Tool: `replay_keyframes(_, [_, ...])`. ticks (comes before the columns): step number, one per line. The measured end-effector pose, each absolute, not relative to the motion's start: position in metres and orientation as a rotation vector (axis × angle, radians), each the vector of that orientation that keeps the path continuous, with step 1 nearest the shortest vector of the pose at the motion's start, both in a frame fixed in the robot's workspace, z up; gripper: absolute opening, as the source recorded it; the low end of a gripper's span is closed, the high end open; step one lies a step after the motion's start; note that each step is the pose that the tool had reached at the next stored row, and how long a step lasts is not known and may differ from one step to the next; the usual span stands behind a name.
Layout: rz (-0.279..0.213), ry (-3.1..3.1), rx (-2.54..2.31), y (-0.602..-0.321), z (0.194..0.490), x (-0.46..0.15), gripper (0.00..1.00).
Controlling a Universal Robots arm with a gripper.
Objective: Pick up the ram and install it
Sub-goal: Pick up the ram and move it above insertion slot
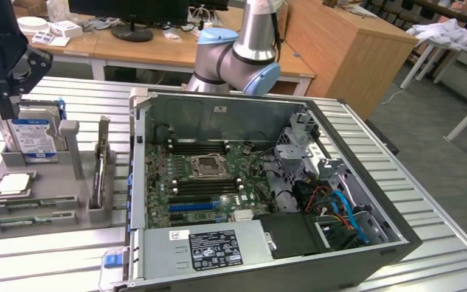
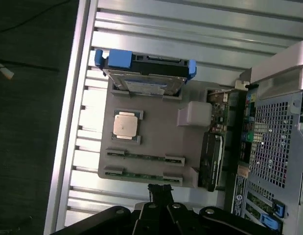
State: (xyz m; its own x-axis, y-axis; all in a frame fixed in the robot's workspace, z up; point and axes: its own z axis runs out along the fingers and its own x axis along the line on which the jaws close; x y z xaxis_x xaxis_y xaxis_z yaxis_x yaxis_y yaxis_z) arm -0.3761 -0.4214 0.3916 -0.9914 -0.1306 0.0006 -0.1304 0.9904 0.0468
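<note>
Ram (image 2: 141, 175) stands on edge in the gray holder (image 2: 156, 132), long axis parallel to its twin (image 2: 144, 156), below and apart from the closed, empty pincer (image 2: 160, 190).

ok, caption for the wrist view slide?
Shut tool poised by the gray parts tray, both ram sticks seated in their slots, CPU and hard drive alongside.

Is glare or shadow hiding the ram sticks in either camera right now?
Wrist view: glare whitens the table slats beside the grey tray, yet both ram sticks lie in even light; the shut gripper is a dark silhouette. Exterior view: even room light, mild sheen on the table, the computer case shaded inside, no glare on the tray.
</note>
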Motion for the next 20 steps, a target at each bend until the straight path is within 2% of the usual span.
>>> replay_keyframes(20, [-0.097,-3.098,0.515,-0.4214,0.3915,-0.3761,0.11])
